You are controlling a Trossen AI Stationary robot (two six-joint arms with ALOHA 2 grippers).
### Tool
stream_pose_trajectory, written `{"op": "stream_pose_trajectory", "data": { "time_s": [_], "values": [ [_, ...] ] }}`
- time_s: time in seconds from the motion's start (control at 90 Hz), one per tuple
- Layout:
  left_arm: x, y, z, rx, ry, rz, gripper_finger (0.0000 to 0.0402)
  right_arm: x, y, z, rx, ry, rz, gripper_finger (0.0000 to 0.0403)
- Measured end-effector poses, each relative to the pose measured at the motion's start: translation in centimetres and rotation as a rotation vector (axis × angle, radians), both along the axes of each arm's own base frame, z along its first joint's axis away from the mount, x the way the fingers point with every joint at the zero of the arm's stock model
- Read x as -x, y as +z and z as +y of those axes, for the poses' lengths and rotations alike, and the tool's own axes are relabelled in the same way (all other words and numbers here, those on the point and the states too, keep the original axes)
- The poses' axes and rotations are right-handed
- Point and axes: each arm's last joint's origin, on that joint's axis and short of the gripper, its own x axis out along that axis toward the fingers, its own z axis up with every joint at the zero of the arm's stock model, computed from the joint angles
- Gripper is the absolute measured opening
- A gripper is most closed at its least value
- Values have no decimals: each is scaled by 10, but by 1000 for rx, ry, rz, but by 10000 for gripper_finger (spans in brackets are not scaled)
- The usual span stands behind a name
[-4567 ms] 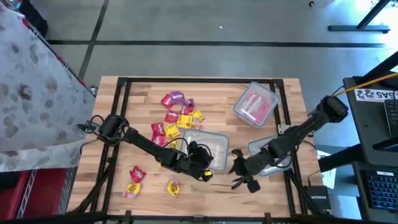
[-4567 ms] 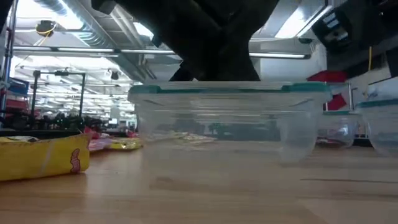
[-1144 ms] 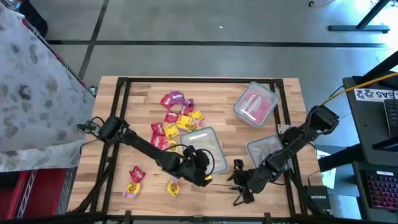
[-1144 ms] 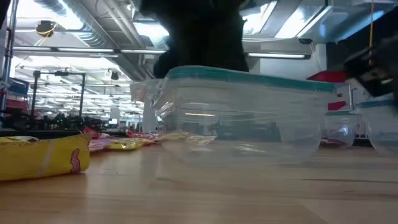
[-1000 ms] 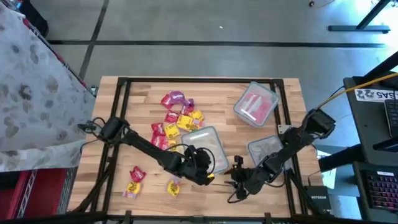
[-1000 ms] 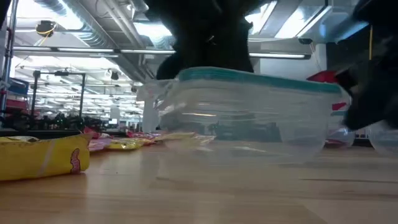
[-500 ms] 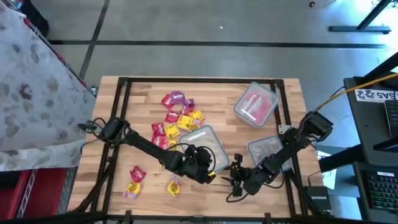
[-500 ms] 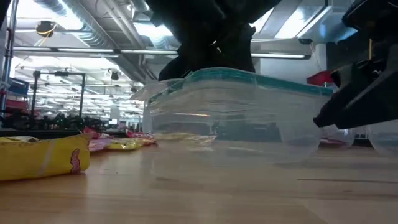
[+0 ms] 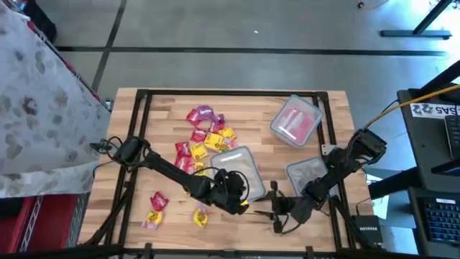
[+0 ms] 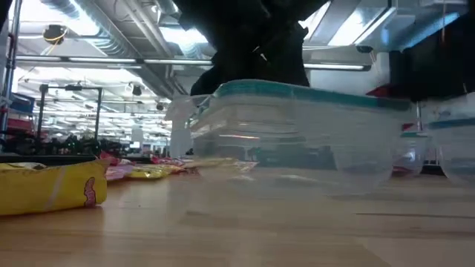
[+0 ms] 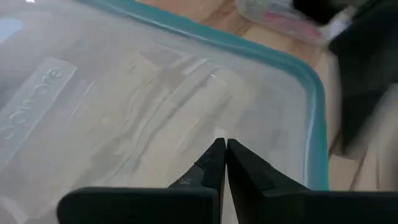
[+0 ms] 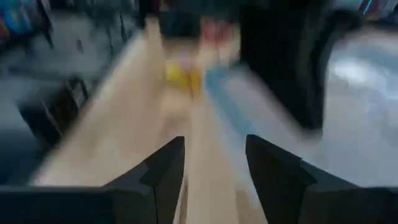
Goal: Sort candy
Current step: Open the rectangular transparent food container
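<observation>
tubs: three | lids: three | left tool closed

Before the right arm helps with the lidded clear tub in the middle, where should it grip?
Probably the teal-rimmed lid edge of the clear tub on its right side: the left gripper, shut, occupies the near edge, and the open right gripper is already at that side.

Wooden slatted table with black frame, bearing scattered candy, three clear tubs, one holding pink contents.
</observation>
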Motion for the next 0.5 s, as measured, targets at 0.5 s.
{"op": "stream_pose_trajectory", "data": {
  "time_s": [0.5],
  "values": [
    [-2, 0, 2, 11, 23, -20, 0, 1, -29, -19, -178, -163, 244, 161]
  ]
}}
